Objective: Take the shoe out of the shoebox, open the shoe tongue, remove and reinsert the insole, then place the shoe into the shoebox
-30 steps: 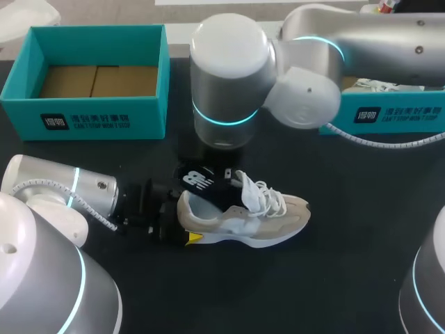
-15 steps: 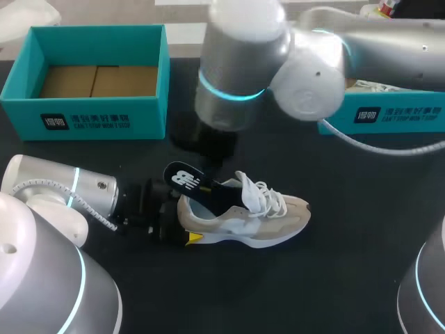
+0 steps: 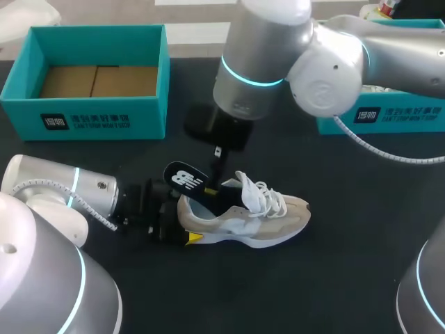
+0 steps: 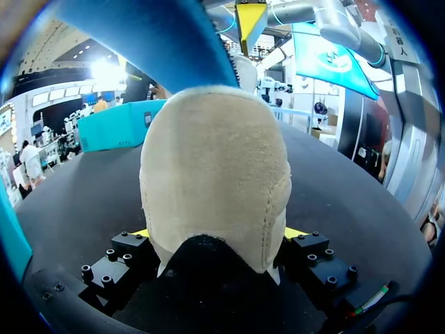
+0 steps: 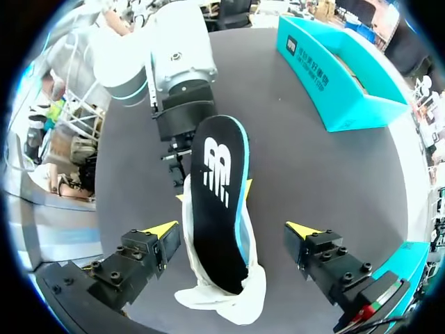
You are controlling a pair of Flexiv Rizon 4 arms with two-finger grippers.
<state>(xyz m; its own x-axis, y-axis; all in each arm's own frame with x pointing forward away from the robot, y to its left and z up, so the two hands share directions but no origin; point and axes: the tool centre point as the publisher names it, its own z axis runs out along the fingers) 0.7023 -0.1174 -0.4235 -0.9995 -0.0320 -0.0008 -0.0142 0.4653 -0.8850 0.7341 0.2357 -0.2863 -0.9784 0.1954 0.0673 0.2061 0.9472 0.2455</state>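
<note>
A beige and grey shoe (image 3: 250,214) with white laces lies on the black table, toe to the right. Its black insole (image 3: 185,179) with a white logo slants up out of the shoe's opening over the heel. My left gripper (image 3: 178,221) is shut on the heel (image 4: 215,174), one finger on each side. My right gripper (image 3: 218,161) hangs open just above the insole. In the right wrist view the insole (image 5: 219,202) runs between the right gripper's (image 5: 233,229) wide-apart fingers, touching neither. The insole's blue underside (image 4: 153,35) rises above the heel.
The open teal shoebox (image 3: 97,120) stands at the back left with a brown cardboard floor. A second teal box (image 3: 389,115) sits at the back right behind my right arm. Bare black table lies in front of and to the right of the shoe.
My right gripper opened and let go of the insole. The insole stays leaning out of the shoe. My left gripper and the shoe have not moved.
</note>
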